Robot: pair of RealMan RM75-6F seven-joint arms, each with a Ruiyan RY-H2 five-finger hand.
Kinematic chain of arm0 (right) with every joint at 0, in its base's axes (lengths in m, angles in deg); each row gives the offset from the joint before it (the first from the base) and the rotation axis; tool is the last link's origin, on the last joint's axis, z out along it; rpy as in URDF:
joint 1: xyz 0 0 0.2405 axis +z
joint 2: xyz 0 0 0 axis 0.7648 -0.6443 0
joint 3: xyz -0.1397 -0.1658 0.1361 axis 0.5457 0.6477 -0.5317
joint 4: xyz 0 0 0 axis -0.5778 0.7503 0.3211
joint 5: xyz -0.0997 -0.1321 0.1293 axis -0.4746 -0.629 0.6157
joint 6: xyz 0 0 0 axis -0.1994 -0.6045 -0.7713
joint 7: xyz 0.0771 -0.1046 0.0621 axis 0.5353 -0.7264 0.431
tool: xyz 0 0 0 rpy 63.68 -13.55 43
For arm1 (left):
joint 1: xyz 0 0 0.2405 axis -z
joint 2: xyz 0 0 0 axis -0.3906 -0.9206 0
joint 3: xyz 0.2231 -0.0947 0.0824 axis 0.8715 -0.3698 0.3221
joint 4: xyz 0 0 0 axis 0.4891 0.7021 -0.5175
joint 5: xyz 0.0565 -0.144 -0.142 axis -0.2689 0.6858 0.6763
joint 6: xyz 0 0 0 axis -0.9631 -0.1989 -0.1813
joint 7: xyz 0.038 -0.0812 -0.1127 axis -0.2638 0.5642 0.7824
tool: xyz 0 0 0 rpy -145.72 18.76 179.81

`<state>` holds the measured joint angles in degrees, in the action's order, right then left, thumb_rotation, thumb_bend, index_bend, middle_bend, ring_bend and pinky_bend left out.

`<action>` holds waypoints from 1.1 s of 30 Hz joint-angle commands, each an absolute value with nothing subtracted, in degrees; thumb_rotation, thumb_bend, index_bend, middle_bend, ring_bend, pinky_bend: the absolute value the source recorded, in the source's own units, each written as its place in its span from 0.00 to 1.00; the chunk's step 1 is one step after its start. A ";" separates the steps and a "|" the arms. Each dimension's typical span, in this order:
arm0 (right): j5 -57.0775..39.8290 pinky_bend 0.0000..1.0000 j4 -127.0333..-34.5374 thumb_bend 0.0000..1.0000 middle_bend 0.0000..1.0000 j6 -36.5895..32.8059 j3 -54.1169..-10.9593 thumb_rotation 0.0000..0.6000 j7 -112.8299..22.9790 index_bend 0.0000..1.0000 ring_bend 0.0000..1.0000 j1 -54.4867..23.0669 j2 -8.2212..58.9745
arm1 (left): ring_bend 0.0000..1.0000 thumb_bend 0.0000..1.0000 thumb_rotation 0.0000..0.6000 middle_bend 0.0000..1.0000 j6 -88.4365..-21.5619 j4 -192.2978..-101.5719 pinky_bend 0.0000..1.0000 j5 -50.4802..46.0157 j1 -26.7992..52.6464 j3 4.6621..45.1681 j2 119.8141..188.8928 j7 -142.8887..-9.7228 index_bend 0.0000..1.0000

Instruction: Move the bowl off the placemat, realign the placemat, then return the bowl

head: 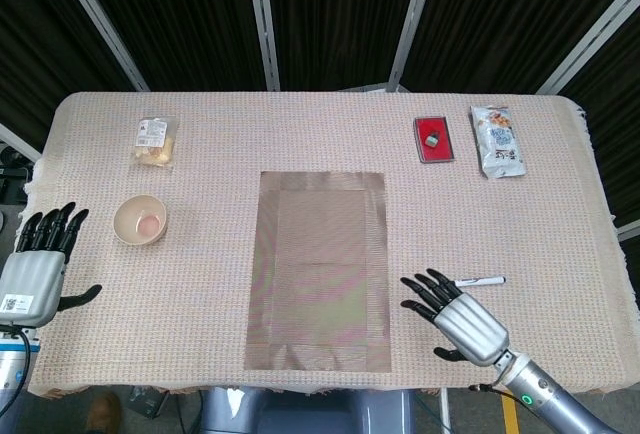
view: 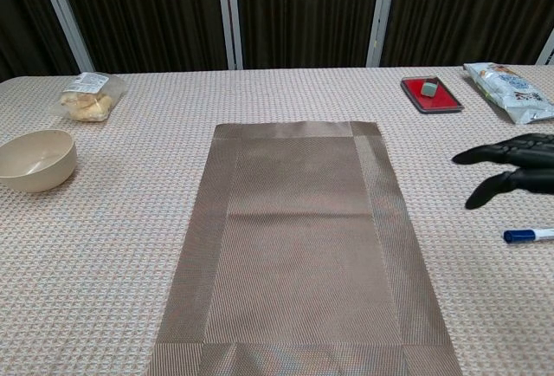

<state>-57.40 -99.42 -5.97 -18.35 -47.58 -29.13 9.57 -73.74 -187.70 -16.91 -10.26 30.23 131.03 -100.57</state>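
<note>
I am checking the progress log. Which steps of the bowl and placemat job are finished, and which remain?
Done: the bowl stands on the tablecloth, off the placemat, at its left. In hand: the right hand, fingers spread and empty, is beside the placemat's right edge, apparently about to realign it. The left hand is open near the table's left edge. Left: straightening the placemat and returning the bowl onto it.

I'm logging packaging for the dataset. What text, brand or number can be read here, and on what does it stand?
None can be read.
Snack packet: print too blurred.
Clear bag of food: label too small.
Left hand: small sticker on its back, unreadable.
Marker pen: no lettering can be made out.
</note>
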 commanded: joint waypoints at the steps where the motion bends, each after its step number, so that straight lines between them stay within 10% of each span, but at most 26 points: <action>1: -59.62 0.00 -99.11 0.00 0.00 -2.04 -18.19 1.00 -51.88 0.22 0.00 -25.88 12.59 | 0.00 0.00 1.00 0.00 -73.09 -186.91 0.00 -16.39 -9.75 29.82 131.80 -100.98 0.00; 33: -57.12 0.00 -96.79 0.00 0.00 9.28 -15.27 1.00 -68.71 0.23 0.00 -19.29 25.06 | 0.00 0.00 1.00 0.00 -71.57 -184.88 0.00 -13.35 -9.46 28.06 132.14 -100.27 0.00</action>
